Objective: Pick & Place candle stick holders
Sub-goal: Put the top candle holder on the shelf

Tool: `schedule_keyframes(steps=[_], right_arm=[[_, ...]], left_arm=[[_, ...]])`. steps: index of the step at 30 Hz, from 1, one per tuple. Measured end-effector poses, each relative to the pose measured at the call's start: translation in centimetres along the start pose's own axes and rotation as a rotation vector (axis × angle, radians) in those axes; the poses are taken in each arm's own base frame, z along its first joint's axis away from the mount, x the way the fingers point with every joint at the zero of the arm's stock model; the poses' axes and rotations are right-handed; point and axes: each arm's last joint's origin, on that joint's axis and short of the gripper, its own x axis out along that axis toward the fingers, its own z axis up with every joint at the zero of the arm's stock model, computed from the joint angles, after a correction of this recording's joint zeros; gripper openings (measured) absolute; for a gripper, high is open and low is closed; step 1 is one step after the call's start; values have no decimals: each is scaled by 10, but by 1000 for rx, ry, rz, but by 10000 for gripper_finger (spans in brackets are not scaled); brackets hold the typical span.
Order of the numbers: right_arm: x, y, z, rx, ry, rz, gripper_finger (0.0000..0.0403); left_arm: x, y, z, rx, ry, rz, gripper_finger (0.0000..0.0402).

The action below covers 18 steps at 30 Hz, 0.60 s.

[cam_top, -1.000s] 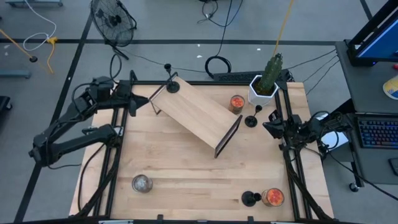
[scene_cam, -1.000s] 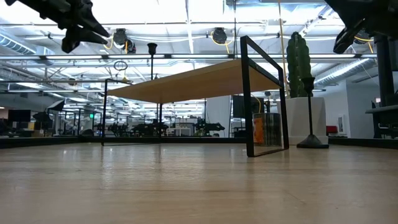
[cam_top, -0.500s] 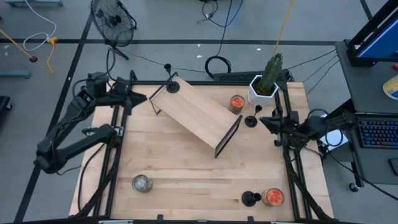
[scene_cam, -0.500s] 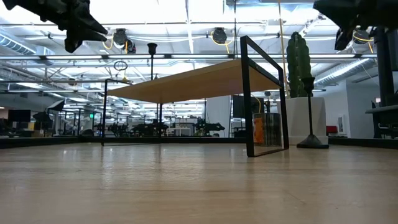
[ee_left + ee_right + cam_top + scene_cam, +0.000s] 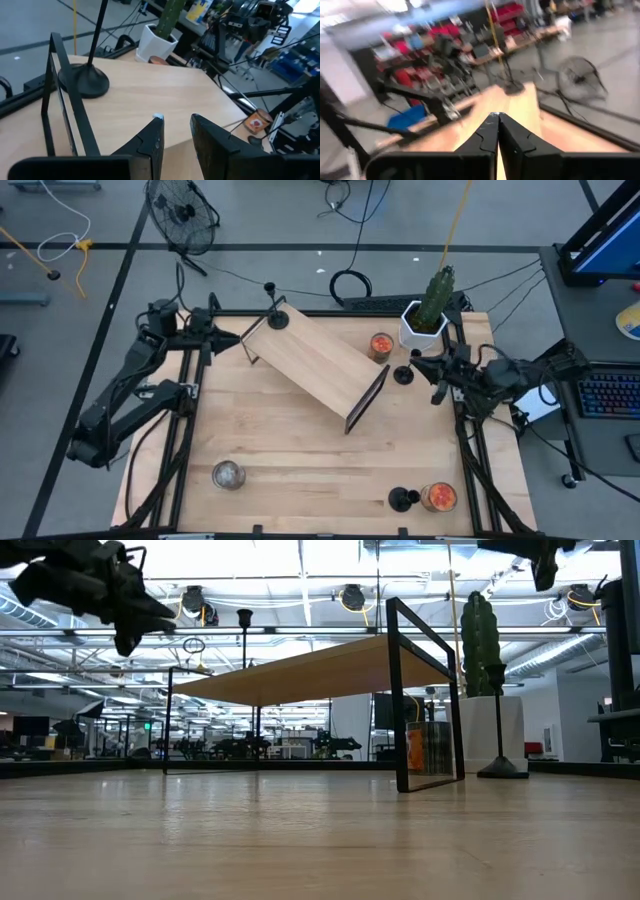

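Observation:
Three black candle stick holders show. One stands on its round base on the far left end of the tilted wooden shelf [image 5: 310, 365]; it shows in the high view [image 5: 277, 316], the left wrist view [image 5: 84, 81] and the low view [image 5: 244, 622]. A second [image 5: 403, 373] stands on the table beside the white cactus pot. The third [image 5: 402, 499] stands near the front right. My left gripper [image 5: 236, 337] [image 5: 177, 131] hovers just left of the shelf's end, slightly open and empty. My right gripper [image 5: 432, 370] [image 5: 497, 120] is shut and empty, above and just right of the second holder.
A cactus in a white pot [image 5: 425, 318] stands at the far right, with an orange candle jar [image 5: 380, 345] beside it. Another orange jar [image 5: 438, 497] stands by the third holder. A glass jar [image 5: 228, 474] stands at the front left. Black frame rails run along both table sides.
My left gripper has gone toward the table's right, closer to the shelf's far left end, and a little down. My right gripper has gone toward the table's far side, and has risen.

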Motion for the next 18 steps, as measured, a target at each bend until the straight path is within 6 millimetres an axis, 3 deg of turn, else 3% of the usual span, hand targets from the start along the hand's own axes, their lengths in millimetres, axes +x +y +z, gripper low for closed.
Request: schedule_keyframes(steps=[10,18], right_arm=[[12,20,29,7,166,-124,1],[19,17,29,47,215,-217,0]], left_arm=[[3,7,-7,5,-24,14,102],[6,-18,-7,27,-47,-22,102]])
